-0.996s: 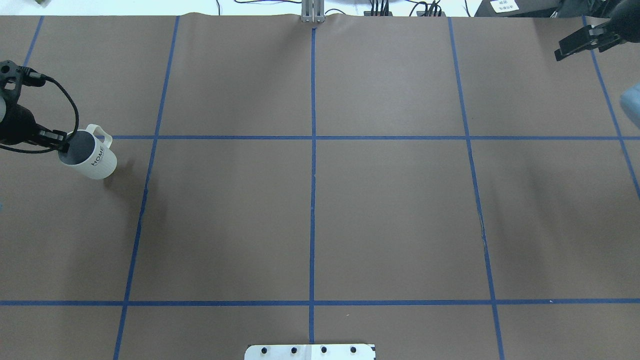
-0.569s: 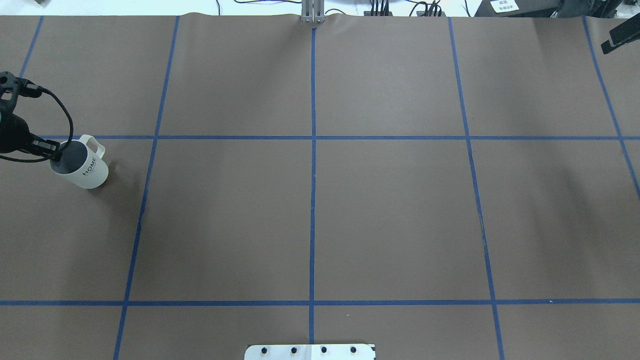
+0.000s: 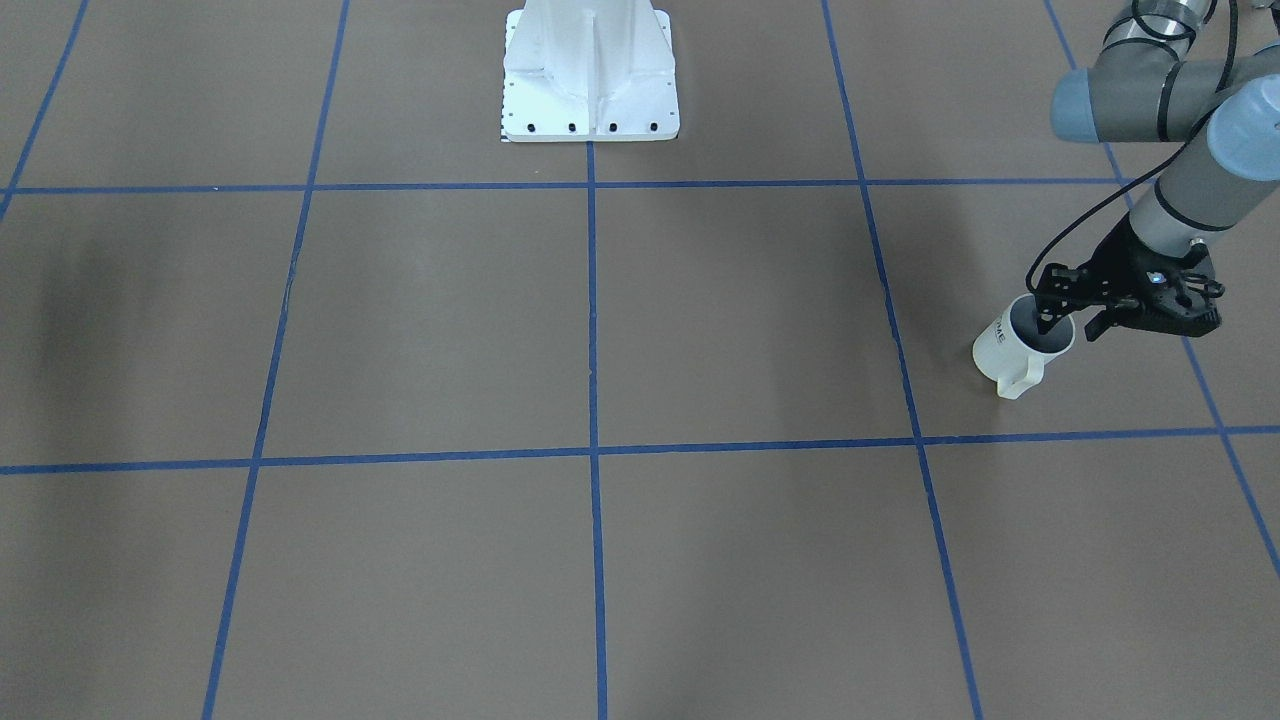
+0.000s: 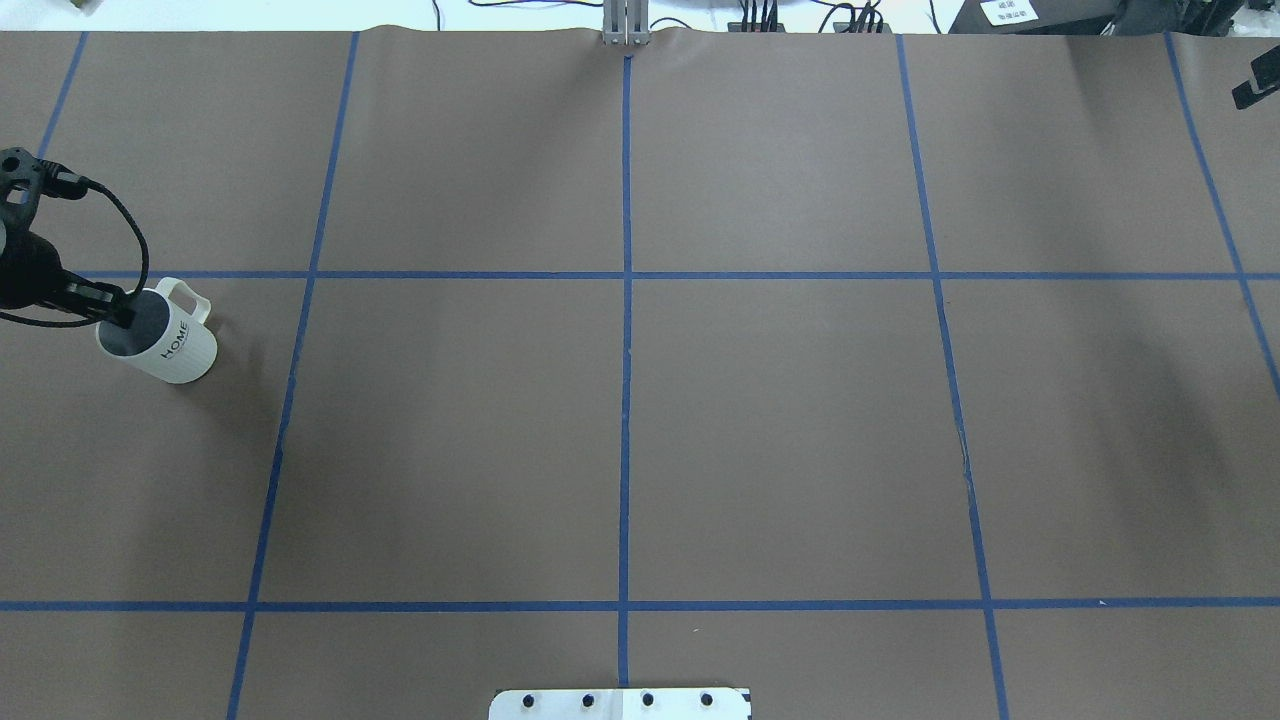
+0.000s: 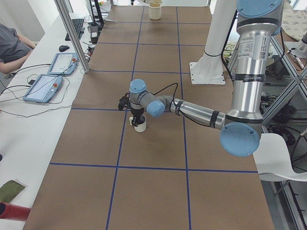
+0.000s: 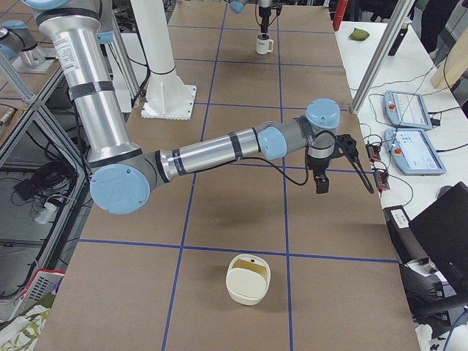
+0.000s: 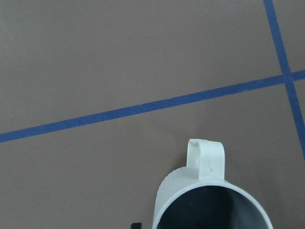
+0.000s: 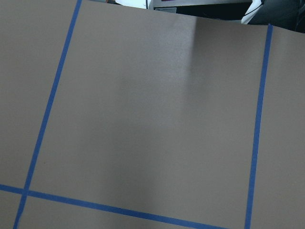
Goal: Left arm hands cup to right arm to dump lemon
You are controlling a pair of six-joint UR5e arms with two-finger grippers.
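The white ribbed cup (image 4: 165, 343) with "HOME" on its side is at the table's far left, upright. It also shows in the front view (image 3: 1018, 352), the left side view (image 5: 139, 125) and the left wrist view (image 7: 209, 205). My left gripper (image 4: 118, 310) is opening at the cup's rim, one finger inside it. The cup's inside looks grey; no lemon shows. Only a black tip of my right gripper (image 4: 1255, 92) shows at the far right edge. It hangs over the table in the right side view (image 6: 320, 183); I cannot tell if it is open or shut.
The white robot base (image 3: 590, 85) stands at the middle of my side of the table. A cream container (image 6: 248, 278) sits at the table's right end, also seen in the left side view (image 5: 154, 9). Blue tape lines divide the brown mat (image 4: 780, 430).
My left gripper has moved the cup a little left and lower. My right gripper has drawn back to the right, nearly out of the overhead view.
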